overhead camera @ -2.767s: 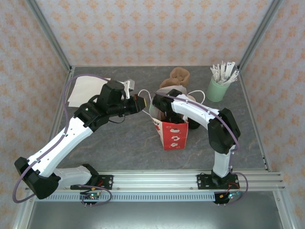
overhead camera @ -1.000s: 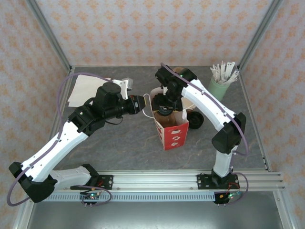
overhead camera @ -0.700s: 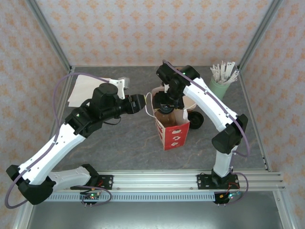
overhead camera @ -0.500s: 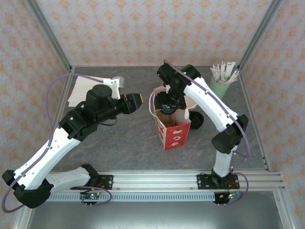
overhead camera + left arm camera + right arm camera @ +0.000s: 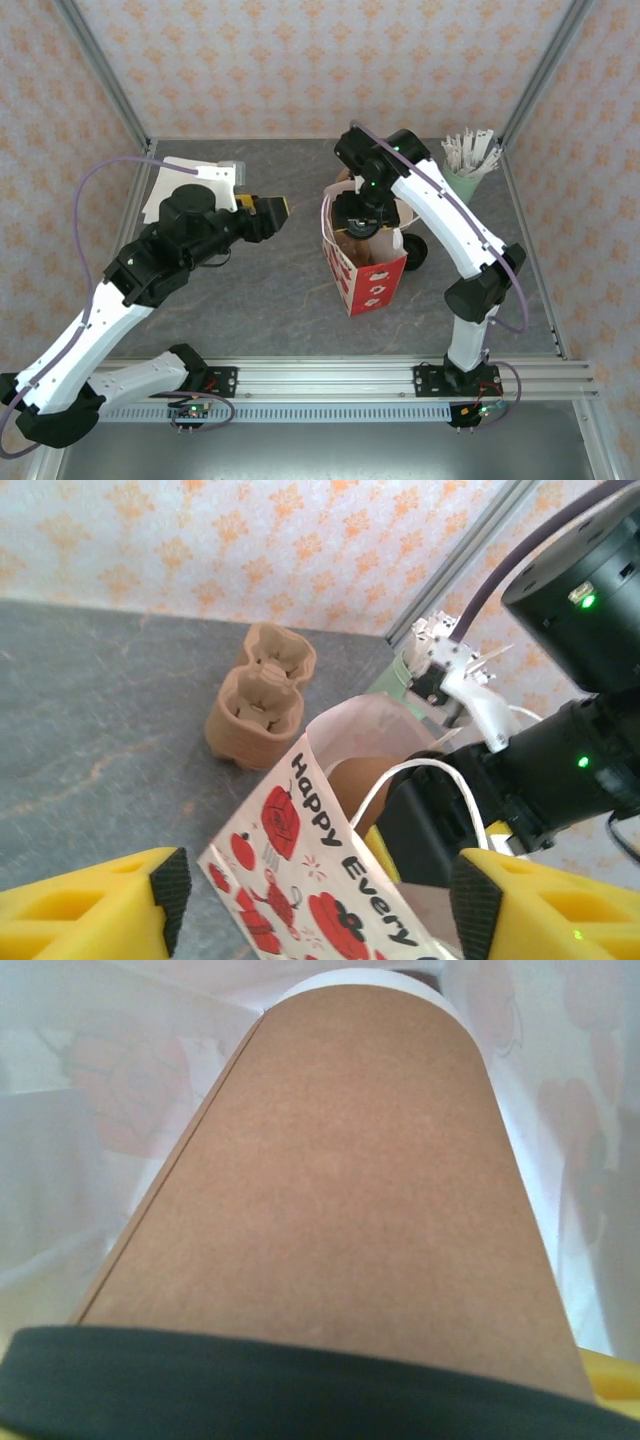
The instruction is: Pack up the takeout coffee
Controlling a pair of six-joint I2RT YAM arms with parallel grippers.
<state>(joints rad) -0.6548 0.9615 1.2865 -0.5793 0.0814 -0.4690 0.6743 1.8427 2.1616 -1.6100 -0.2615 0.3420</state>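
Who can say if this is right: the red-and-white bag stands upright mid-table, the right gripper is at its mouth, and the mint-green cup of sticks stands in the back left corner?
One slip: the mint-green cup of sticks stands in the back right corner, as the top external view shows. The red-and-white bag does stand upright mid-table, with the right gripper at its mouth.

Grey table (image 5: 260,290), red-and-white bag (image 5: 378,285), pulp trays (image 5: 258,695), green cup (image 5: 452,188), white paper (image 5: 160,185)
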